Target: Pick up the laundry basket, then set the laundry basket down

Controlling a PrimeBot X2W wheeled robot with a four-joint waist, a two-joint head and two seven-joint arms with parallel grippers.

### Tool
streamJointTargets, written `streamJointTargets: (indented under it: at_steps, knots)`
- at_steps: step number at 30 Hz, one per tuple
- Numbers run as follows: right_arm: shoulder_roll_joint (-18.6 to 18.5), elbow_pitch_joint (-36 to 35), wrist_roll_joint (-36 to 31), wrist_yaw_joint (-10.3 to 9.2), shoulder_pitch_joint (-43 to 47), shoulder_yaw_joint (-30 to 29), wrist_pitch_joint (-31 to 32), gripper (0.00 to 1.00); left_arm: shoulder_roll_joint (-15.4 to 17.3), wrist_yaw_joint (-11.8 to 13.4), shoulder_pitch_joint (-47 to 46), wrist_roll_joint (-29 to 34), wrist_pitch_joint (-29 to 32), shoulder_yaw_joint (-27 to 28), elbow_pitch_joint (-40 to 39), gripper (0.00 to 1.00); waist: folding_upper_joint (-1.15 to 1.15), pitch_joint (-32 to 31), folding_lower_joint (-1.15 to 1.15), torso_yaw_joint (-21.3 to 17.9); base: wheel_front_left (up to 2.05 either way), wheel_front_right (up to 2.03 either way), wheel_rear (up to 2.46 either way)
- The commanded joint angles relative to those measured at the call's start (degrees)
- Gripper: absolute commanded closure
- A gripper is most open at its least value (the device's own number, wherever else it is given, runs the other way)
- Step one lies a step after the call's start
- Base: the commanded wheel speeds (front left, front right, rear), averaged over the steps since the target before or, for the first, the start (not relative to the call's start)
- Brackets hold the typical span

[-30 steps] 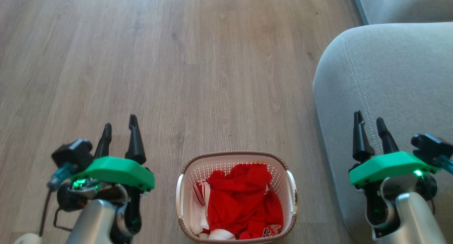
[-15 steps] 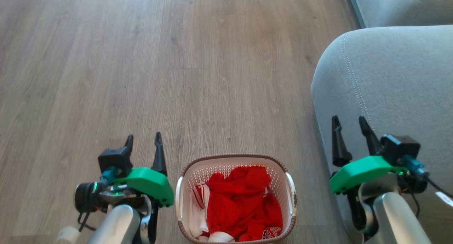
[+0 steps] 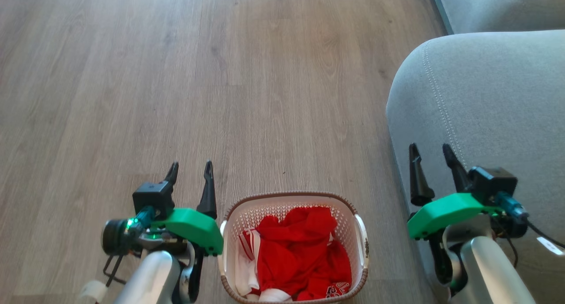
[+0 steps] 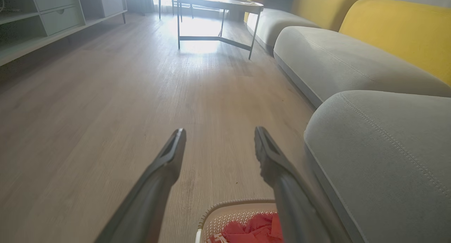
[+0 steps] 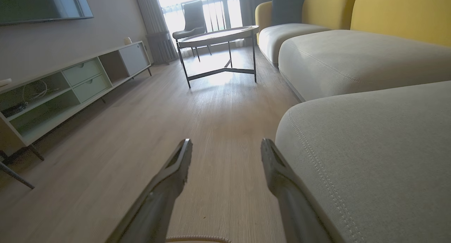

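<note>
- Head view: cream-white perforated plastic laundry basket (image 3: pixel 289 193), brown-rimmed, on pale wood-plank floor (image 3: pixel 220 74), handles facing left and right; left gripper (image 3: pixel 191 164), jaws apart, empty, just beside its left handle; right gripper (image 3: pixel 429 146), likewise parted, farther off by grey fabric sofa (image 3: pixel 485 96)
- Left wrist view: rim low, right of centre
- Right wrist view: rim at bottom edge

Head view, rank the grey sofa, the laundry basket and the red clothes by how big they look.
1. grey sofa, largest, though cut off by the frame edge.
2. laundry basket, also cut off at the bottom.
3. red clothes, lying inside the basket.
</note>
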Motion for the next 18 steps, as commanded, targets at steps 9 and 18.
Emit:
streamJointTargets:
  at_steps: [9, 18]
  knots:
    - [-0.53, -6.24, -1.34, 0.37, -3.61, 0.75, -2.44, 0.00, -1.01, 2.12, -2.71, 13.00, -2.28, 5.36, -10.53, 0.00, 0.00, 0.38, 0.00, 0.07, 0.00, 0.00, 0.00]
    - [-0.59, -10.78, -8.10, 0.40, -3.92, 1.37, -4.11, 0.00, -2.65, 1.20, -1.30, 18.88, -3.95, 6.02, -15.54, 0.00, 0.00, 0.46, 0.00, 0.54, 0.00, 0.00, 0.00]
